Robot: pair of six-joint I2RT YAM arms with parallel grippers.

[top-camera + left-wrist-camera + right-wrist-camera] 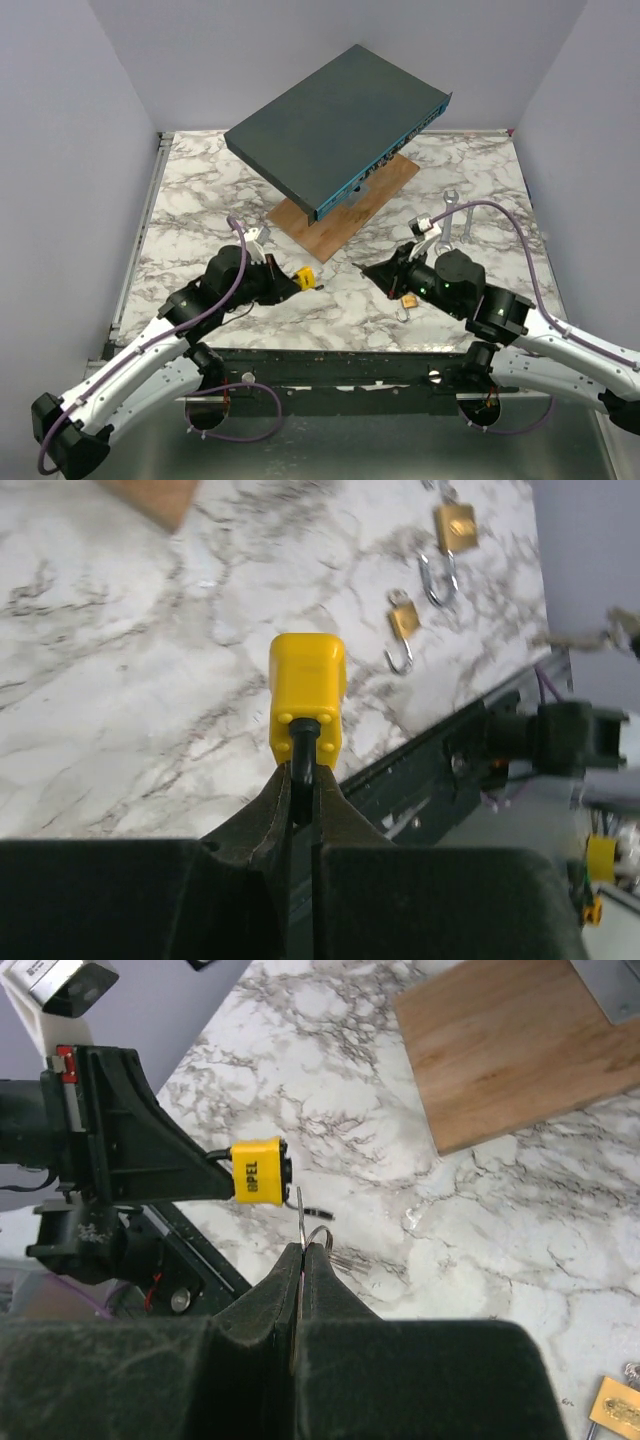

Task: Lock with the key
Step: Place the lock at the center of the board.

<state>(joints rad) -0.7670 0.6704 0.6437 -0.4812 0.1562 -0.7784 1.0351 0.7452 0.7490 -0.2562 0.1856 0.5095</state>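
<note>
My left gripper (303, 775) is shut on the black shackle of a yellow padlock (307, 695), holding it above the marble table near the front edge. In the top view this padlock (303, 277) sits between the two arms. My right gripper (303, 1252) is shut on a thin silver key (299, 1215), whose ring (320, 1238) sticks out beside the fingertips. The key's blade points up toward the keyhole end of the yellow padlock (256, 1170). Its tip stands well short of that end. They do not touch.
A wooden board (345, 205) lies mid-table with a dark flat box (335, 125) tilted on it. Two small brass padlocks (404, 620) (455, 527) lie open by the front right. Silver wrenches (450, 200) lie at the right. The table's front edge (440, 730) is close below.
</note>
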